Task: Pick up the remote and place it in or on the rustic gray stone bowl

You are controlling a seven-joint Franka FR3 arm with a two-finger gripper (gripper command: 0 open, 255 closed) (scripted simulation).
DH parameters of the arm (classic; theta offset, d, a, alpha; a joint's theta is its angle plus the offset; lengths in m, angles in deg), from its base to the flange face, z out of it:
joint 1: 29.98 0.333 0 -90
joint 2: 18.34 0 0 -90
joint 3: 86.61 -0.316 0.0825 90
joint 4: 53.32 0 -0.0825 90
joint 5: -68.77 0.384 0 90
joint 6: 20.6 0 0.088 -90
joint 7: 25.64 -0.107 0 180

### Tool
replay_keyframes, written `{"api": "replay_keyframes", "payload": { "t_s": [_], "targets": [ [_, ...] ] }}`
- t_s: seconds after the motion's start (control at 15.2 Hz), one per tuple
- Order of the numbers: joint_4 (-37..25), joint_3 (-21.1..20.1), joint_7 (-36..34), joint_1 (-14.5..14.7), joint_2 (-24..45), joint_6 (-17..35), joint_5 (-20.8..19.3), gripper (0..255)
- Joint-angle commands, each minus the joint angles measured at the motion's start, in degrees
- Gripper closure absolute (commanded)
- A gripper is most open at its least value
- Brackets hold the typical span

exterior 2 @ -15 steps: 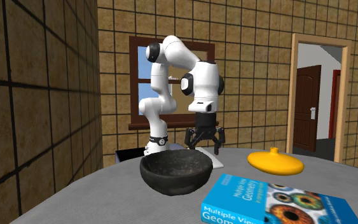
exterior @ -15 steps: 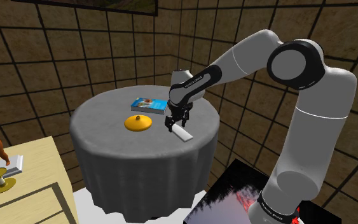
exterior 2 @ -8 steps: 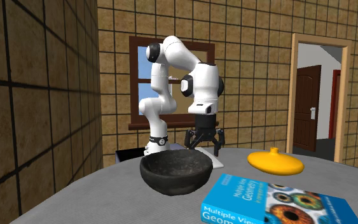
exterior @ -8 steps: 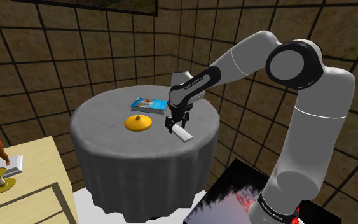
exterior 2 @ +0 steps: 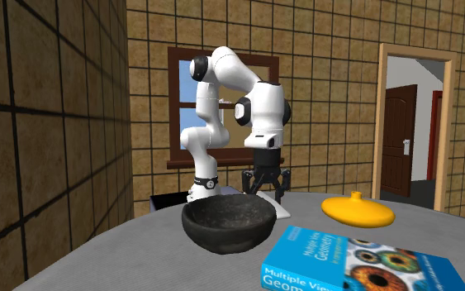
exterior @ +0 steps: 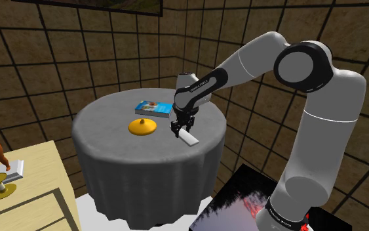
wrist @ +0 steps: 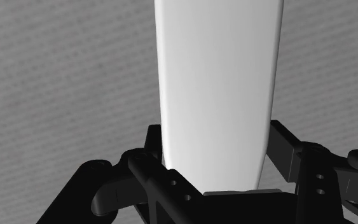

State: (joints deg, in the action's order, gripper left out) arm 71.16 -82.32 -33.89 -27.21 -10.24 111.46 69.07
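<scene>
Brown tiled walls (exterior: 45,52) close in the room, with a window and an open doorway at the far side in the second exterior view; a round table (exterior: 104,141) under a grey cloth stands in the middle. From its stand at the shoulder view's lower right, the white arm (exterior: 307,98) reaches left over the table's right side. A blue book (exterior 2: 362,264) lies nearest in the second exterior view; the dark grey stone bowl (exterior 2: 226,225) sits just to its left, upright and empty as far as its rim shows; an orange lid-shaped piece (exterior 2: 357,210) rests to the right, apart from both. The remote (exterior: 189,137), drawn plain white, lies flat on the cloth beyond the bowl, near the table's right edge in the shoulder view. The gripper (exterior 2: 264,192) is down over it; in the wrist view its black fingers (wrist: 153,137) press against the remote's two long sides, so the jaws look closed on it. By my reading the grasp is just made; the lift, the carry to the bowl and the release are all left to do.
</scene>
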Motion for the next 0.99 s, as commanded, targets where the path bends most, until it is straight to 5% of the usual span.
{"api": "replay_keyframes", "payload": {
  "t_s": [0.0, 0.92],
  "targets": [
    [0.0, 0.0, 0.0, 0.0, 0.0, 0.0, 0.0, 255],
    [-3.8, 0.0, -0.3, 0.1, -4.9, -8.7, -0.5, 255]
  ]
}}
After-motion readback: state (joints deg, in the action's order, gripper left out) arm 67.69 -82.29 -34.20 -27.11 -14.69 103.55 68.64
